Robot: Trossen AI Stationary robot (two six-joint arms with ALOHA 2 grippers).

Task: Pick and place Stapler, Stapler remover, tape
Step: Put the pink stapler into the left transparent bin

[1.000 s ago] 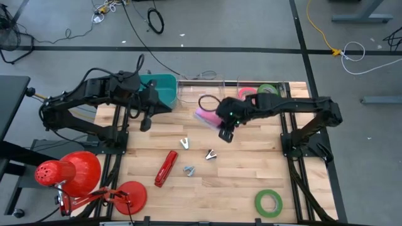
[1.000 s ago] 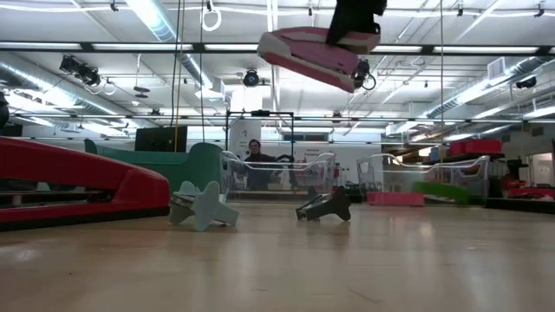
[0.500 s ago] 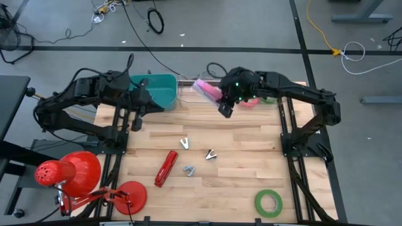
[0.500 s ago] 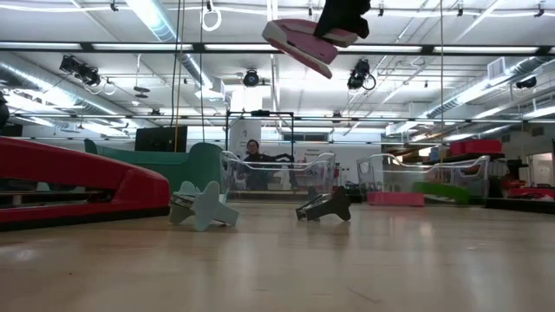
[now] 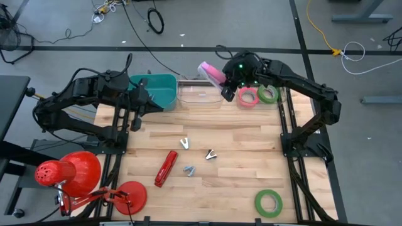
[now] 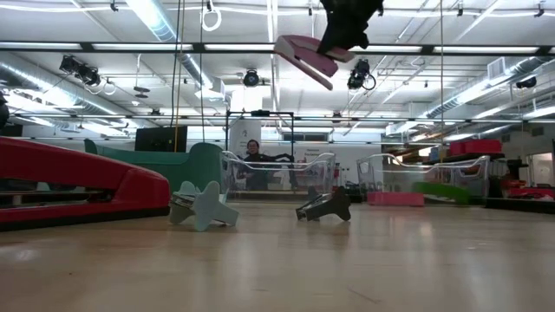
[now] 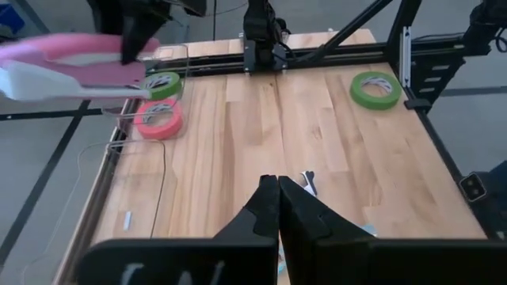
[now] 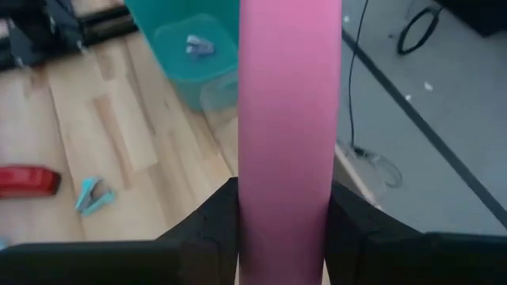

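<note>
My right gripper (image 5: 221, 78) is shut on a pink stapler (image 5: 210, 71), held high over the far rim of the clear middle bin (image 5: 200, 94); the stapler also shows in the low view (image 6: 307, 55). My left gripper (image 5: 134, 122) is shut and empty by the teal bin (image 5: 157, 90). On the table lie a red stapler (image 5: 165, 168) on its base, three staple removers (image 5: 184, 144) (image 5: 210, 154) (image 5: 189, 170) and a green tape roll (image 5: 268, 202). A red-pink tape roll (image 5: 247, 97) and a green tape roll (image 5: 268, 93) lie flat in the clear right bin. My right gripper pinches the pink stapler between its two fingers (image 8: 214, 218), one on each long side (image 8: 252, 198). The fingers lie along the stapler, which reaches out ahead of them. The stapler is lifted clear and tilted (image 6: 303, 54), high above the table.
The teal bin holds a staple remover (image 8: 196, 46). A red desk lamp (image 5: 69, 172) stands at the table's near left corner. Arm frames stand at the left and right edges. Bare wood lies between the removers and the bins.
My right gripper has carried the pink stapler toward the table's far edge, from in front of the clear middle bin to over its far rim, turning as it went. The stapler stays lifted. My left gripper has drawn back a little toward the left edge.
</note>
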